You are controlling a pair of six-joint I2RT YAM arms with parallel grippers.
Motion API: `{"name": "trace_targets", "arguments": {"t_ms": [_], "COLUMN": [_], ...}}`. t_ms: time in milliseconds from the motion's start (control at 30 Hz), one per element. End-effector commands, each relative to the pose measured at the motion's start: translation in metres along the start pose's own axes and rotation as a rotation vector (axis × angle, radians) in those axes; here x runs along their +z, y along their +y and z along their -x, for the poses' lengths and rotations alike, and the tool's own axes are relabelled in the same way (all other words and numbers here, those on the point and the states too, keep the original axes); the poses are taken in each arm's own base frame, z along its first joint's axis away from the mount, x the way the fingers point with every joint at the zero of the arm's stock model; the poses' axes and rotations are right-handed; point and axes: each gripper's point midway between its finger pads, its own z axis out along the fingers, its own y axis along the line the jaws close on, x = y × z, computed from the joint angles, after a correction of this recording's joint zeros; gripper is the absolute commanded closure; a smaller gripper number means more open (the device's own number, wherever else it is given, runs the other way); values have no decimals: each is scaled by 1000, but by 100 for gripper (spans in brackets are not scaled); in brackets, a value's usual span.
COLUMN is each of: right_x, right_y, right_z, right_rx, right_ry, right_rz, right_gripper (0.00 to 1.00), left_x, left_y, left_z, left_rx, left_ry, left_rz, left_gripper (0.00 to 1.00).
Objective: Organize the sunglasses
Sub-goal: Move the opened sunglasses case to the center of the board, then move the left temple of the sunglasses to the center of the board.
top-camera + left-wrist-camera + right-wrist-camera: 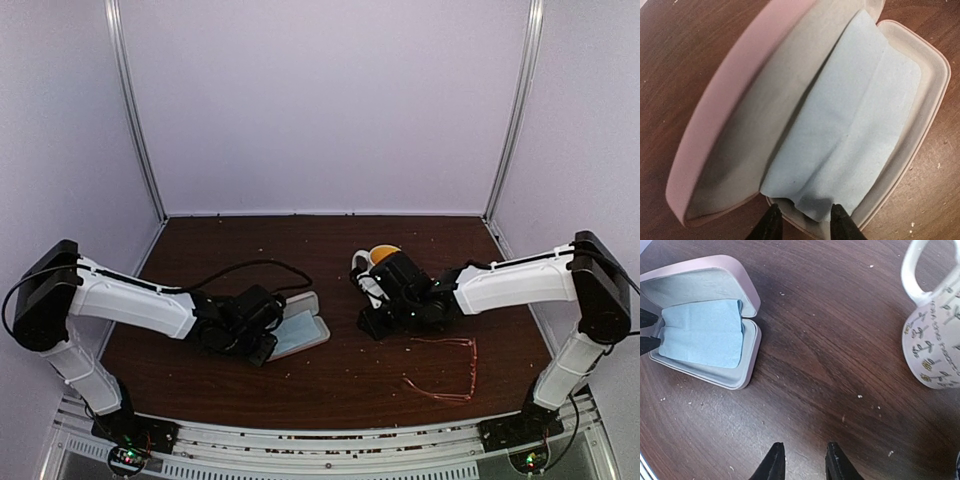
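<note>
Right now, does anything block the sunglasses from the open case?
The table between sunglasses and pink case is bare, but a light blue cloth covers the case's tray, left gripper at its end.

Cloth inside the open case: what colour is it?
The cloth is light blue, clearest in the left wrist view.

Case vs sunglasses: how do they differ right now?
The case is a solid pink shell; the sunglasses are thin reddish wire. The case lies left of centre with the left gripper at its end; the sunglasses lie front right with no gripper on them. The case holds a light blue cloth; the sunglasses are outside it. Shared: both lie open on the table, lid raised, temples unfolded.
</note>
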Motion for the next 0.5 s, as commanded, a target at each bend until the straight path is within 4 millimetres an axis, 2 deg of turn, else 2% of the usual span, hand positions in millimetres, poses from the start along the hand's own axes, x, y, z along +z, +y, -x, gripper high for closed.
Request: {"name": "trace_targets", "arguments": {"t_ms": [0,100,167,300,367,467], "right_x": [-24,-40,-52,-83,-99,-115], "right_y": [-20,-37,-47,-71,-82,-95], "right_z": [1,-12,-22,-44,-54,-70], "right_rx": [67,92,114,189,228,257], "right_ry": [-37,-14,4,35,44,69], "right_rz": [-88,-169,-219,-334,-390,-462], "right_gripper": [70,67,59,50,40,36], "left_x": [-13,-20,-24,-35,-40,-46], "left_y": [3,-1,-3,-8,-10,-13], "left_z": [9,13,15,20,24,31], "left_rx": [7,14,20,8,3,4], "left_ry": [-49,-80,-100,-137,-156,-182], "left_rz": [13,5,-4,-21,-31,-45], "left_gripper": [65,59,55,49,48,46]}}
